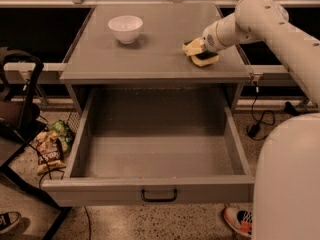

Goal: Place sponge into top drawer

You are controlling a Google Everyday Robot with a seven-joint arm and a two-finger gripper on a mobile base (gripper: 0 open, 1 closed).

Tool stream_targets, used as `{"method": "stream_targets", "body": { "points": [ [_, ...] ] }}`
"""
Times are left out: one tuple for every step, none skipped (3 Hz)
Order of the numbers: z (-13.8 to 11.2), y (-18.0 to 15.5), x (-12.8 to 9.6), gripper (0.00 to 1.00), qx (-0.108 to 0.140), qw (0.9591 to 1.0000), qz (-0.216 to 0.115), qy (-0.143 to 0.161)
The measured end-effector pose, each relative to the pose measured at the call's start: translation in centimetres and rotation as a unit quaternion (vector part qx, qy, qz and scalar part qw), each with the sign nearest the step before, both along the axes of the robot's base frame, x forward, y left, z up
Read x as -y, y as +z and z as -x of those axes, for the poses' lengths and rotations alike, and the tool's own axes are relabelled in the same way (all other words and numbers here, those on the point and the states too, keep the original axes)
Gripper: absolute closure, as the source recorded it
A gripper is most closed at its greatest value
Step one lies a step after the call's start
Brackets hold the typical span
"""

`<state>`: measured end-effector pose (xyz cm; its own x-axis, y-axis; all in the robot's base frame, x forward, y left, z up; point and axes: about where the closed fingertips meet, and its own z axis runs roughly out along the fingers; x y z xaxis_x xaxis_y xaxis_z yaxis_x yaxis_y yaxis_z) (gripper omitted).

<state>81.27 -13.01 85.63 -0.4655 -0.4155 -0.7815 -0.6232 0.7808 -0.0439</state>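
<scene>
My gripper (196, 50) is up on the grey cabinet top (150, 56), above and behind the top drawer (150, 188), towards that drawer's right rear corner. It sits right at the sponge (206, 60), which lies on the cabinet top near its right edge, pale yellow body showing under a darker upper face. I am touching the sponge, or all but touching it; whether I am clamped on it or merely resting against it I cannot tell. The top drawer is pulled far out towards the camera, its grey inside bare, and its black handle (159, 196) sits at the middle of the front panel. The white bowl (125, 28) stands above the drawer's left rear part, well apart from the sponge. Some snack bags (49, 150) lie on the floor just left of the drawer, and a shoe (239, 220) shows below the drawer's right front corner.
</scene>
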Motion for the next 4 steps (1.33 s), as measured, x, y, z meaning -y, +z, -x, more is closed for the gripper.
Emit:
{"method": "stream_targets", "body": {
  "points": [
    [3.6, 4.3, 1.7, 1.00, 0.045, 0.9988, 0.013, 0.010],
    [12.3, 8.0, 2.2, 1.00, 0.083, 0.9961, 0.021, 0.022],
    [19.8, 6.5, 0.8, 1.00, 0.086, 0.9937, 0.014, 0.070],
    [24.3, 0.7, -1.4, 1.00, 0.068, 0.9918, -0.038, 0.101]
  ]
}}
